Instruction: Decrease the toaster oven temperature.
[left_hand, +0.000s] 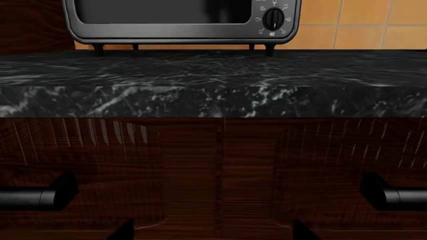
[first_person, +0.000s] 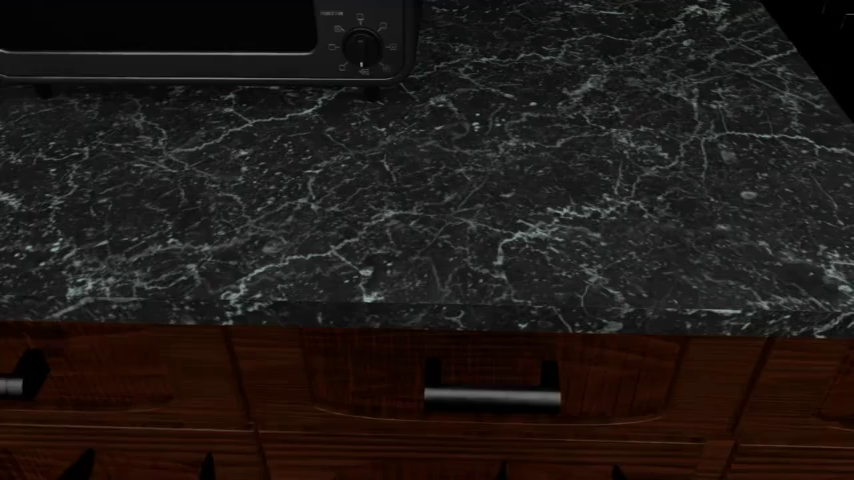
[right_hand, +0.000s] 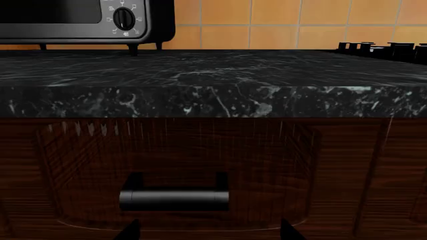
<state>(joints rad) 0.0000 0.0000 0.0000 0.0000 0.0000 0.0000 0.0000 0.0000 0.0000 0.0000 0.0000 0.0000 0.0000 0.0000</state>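
Here, toaster oven (first_person: 200, 40) far beyond fingers (right_hand: 130, 231)

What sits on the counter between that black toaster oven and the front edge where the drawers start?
Nothing: in the head view the dark marble counter runs bare from the toaster oven to its front edge above the drawer handle.

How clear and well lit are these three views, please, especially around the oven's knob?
Head view: dim and dark overall, the oven cropped at the top, its knob small but sharp. Left wrist view: brighter, with pale streaky reflections on the cabinet front. Right wrist view: evenly lit tiles, nothing blurred.
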